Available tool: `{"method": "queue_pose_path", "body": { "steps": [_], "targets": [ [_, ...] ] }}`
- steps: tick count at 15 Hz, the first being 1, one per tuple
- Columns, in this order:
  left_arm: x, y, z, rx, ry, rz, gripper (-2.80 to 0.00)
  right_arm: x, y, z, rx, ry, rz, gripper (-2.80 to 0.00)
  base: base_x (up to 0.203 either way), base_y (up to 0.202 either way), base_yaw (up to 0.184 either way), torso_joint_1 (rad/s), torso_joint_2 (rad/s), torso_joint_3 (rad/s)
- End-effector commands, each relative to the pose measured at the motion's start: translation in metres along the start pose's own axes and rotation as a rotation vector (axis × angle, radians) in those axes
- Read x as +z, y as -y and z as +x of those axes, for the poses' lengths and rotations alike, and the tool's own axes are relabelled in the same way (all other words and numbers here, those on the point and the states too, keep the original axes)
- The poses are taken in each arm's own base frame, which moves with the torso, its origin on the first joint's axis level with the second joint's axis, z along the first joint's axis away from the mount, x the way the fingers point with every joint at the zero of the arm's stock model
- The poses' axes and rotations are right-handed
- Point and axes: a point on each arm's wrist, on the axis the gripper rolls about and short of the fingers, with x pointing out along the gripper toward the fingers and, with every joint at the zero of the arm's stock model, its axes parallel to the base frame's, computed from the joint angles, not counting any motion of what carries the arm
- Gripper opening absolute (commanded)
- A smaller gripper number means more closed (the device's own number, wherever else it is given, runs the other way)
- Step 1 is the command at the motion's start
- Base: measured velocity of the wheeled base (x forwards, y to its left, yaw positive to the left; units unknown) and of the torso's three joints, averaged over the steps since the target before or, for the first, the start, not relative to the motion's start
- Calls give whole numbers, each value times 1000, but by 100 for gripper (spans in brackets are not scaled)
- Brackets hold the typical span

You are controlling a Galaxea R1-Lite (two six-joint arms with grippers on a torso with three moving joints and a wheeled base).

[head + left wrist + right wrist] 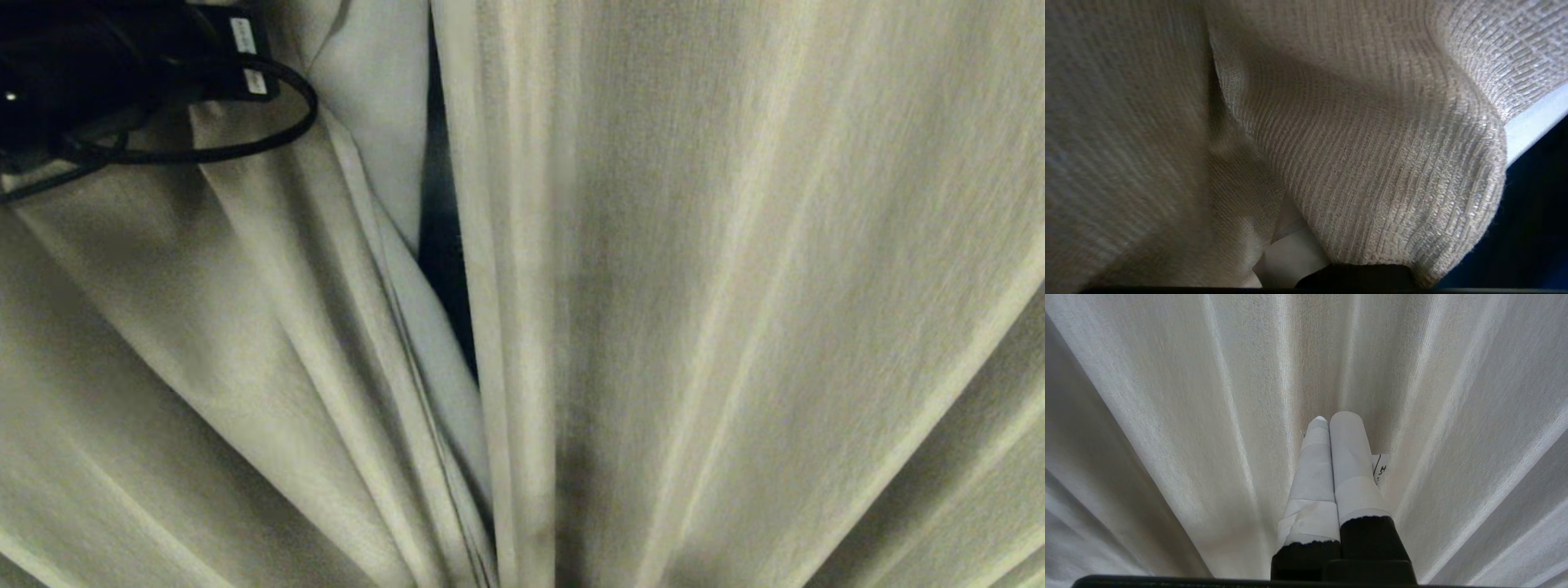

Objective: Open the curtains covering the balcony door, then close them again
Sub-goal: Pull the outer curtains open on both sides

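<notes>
Gathering toward ten o'clock, the left curtain panel (245,327) is clamped by the left gripper (1306,261), so a dark gap (441,245) is opened.

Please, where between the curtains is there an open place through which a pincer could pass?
Only a narrow dark slit between the left curtain panel and the right curtain panel. Lower down the edges meet. The left arm crowds the upper left.

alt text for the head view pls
Two cream curtains fill the frame and hang almost closed, with a narrow dark gap between their inner edges near the middle. The left panel is pulled into slanting folds toward the left arm, black with a looped cable, at the upper left corner; its fingers are not visible.
</notes>
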Motion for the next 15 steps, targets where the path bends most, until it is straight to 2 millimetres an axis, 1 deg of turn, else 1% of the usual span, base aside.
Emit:
{"method": "queue_pose_path", "body": {
  "steps": [1, 3, 7, 10, 13, 15],
  "targets": [
    [10, -22, -9, 59, 19, -3, -280, 0, 0, 0, 0, -1, 0, -280, 0, 0, 0, 0, 0, 0],
    [13, -31, -19, 74, 1, -4, -280, 0, 0, 0, 0, -1, 0, -280, 0, 0, 0, 0, 0, 0],
    [14, -35, -41, 48, -78, -20, -280, 0, 0, 0, 2, -1, 0, -280, 0, 0, 0, 0, 0, 0],
    [18, -40, -51, 49, -66, -27, -280, 0, 0, 0, 2, -1, 0, -280, 0, 0, 0, 0, 0, 0],
    [20, -36, -70, -8, -89, -49, -280, 0, 0, 0, 2, -1, 0, -280, 0, 0, 0, 0, 0, 0],
    [18, -34, -83, -48, -120, -65, -280, 0, 0, 0, 1, 0, 0, -280, 0, 0, 0, 0, 0, 0]
  ]
}}
